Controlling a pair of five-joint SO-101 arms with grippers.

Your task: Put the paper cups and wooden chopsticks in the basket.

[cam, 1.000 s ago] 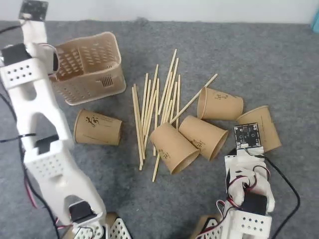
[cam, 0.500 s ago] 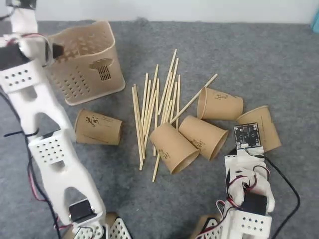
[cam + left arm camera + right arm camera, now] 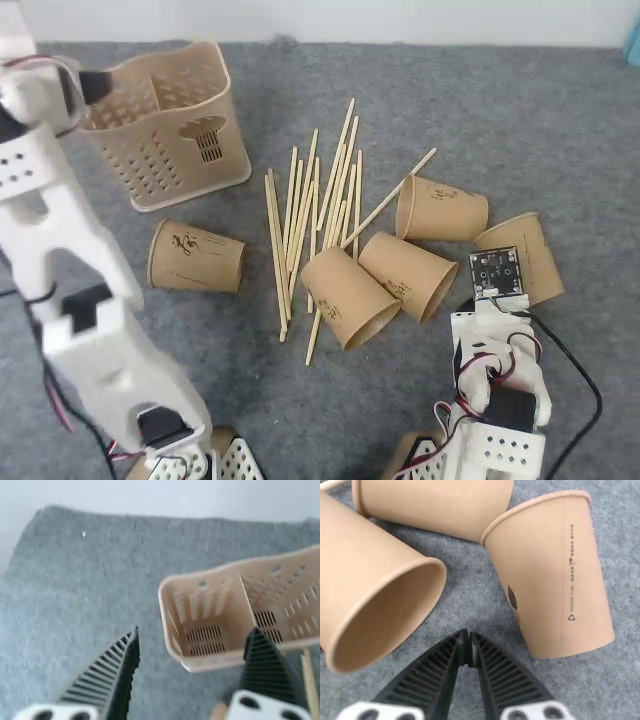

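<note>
The tan slotted basket (image 3: pixel 170 120) stands upright at the back left. My left gripper (image 3: pixel 92 84) is at its left rim; in the left wrist view the left gripper (image 3: pixel 195 647) is open, with the basket (image 3: pixel 210 615) just beyond the fingertips. Wooden chopsticks (image 3: pixel 320 215) lie in a loose pile mid-table. One paper cup (image 3: pixel 195 257) lies on its side near the basket, and several more cups (image 3: pixel 408 275) lie to the right. My right gripper (image 3: pixel 469 641) is shut and holds nothing, low over the mat between two lying cups (image 3: pixel 555 575).
Grey felt mat (image 3: pixel 520 110) covers the table, with bare mat at the back right. The right arm's wrist (image 3: pixel 497 272) covers part of the rightmost cup (image 3: pixel 530 240). The left arm's white links (image 3: pixel 90 340) run along the left side.
The basket went from slightly tilted to upright. The left arm swung back and to the left beside it. The right arm, cups and chopsticks stayed put.
</note>
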